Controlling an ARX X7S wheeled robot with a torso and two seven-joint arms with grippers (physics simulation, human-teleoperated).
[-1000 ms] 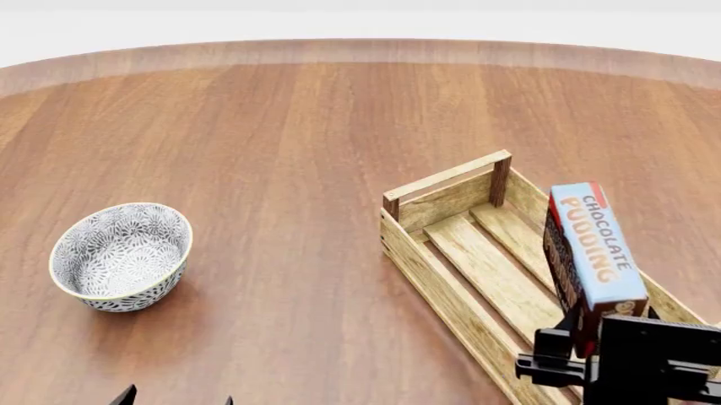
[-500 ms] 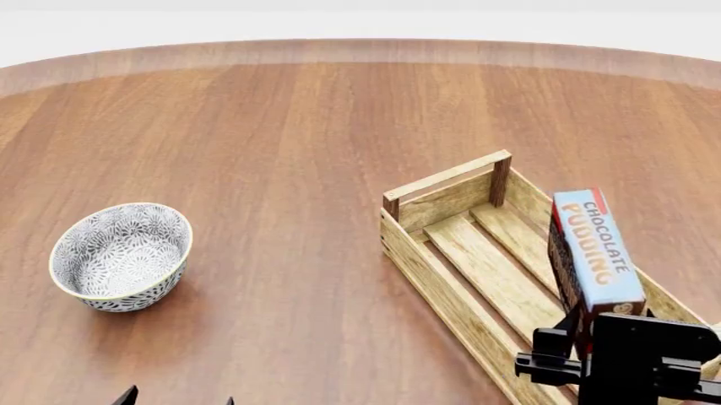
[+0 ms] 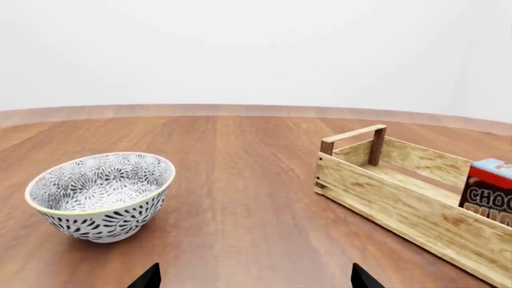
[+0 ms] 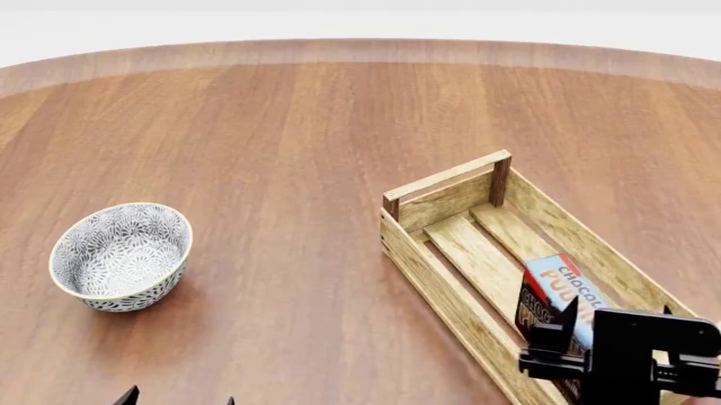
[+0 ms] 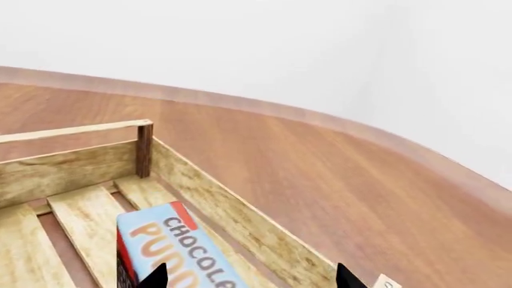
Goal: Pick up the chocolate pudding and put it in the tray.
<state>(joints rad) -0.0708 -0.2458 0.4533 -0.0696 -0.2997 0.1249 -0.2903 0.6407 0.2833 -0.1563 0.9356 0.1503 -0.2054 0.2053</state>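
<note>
Right jaws [image 4: 577,337], open, let go of the light-blue chocolate pudding carton [image 4: 555,297] inside the light-wood slatted crate [image 4: 441,283].

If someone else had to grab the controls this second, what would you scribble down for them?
Right gripper: over the near end of the tray, fingers on either side of the chocolate pudding. It is open and has let go.
Left gripper: only its fingertips show, spread wide, empty, low over the table near the bowl.
Done: the pudding is inside the tray walls, down among the slats.
Left: check that the carton rests on the tray floor, and lift the right gripper clear without dragging the carton out.
</note>
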